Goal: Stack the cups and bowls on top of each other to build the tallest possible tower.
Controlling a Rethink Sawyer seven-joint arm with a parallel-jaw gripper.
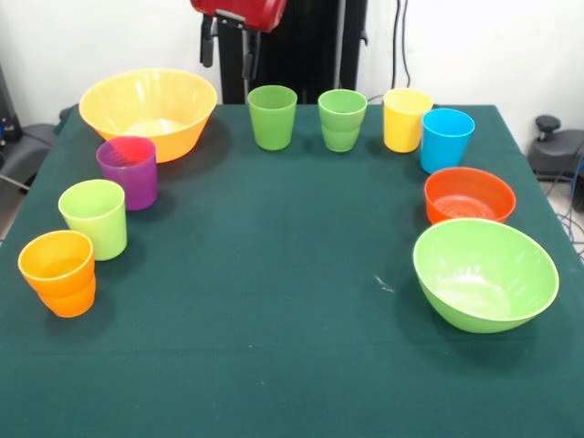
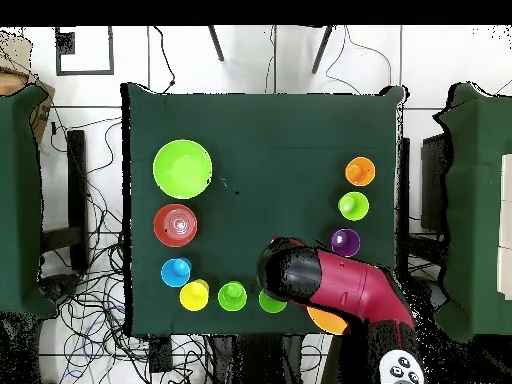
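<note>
You have the whole set spread in an arc on the green tabletop (image 1: 274, 301), with nothing stacked yet. In the front view, the large orange bowl (image 1: 149, 111) sits at the far left, upright. Just in front of it stands the purple cup (image 1: 129, 172), then the lime cup (image 1: 94, 217), and nearest you on that side the orange cup (image 1: 59, 272), each a little apart from the next.

Along the far edge you see two green cups: the first green cup (image 1: 272, 117) and, to its right, the second green cup (image 1: 342, 119). Further right stands the yellow cup (image 1: 406, 119), with the blue cup (image 1: 446, 139) just beside it and slightly nearer.

On the right side, the small red-orange bowl (image 1: 469, 195) sits behind the large lime-green bowl (image 1: 484, 273); the two are close together.

The hand (image 1: 230, 46) hangs above the far edge, between the orange bowl and the first green cup, touching nothing. Two dark fingers point down with a gap between them, holding nothing. In the overhead view the red arm (image 2: 335, 285) covers that area.
</note>
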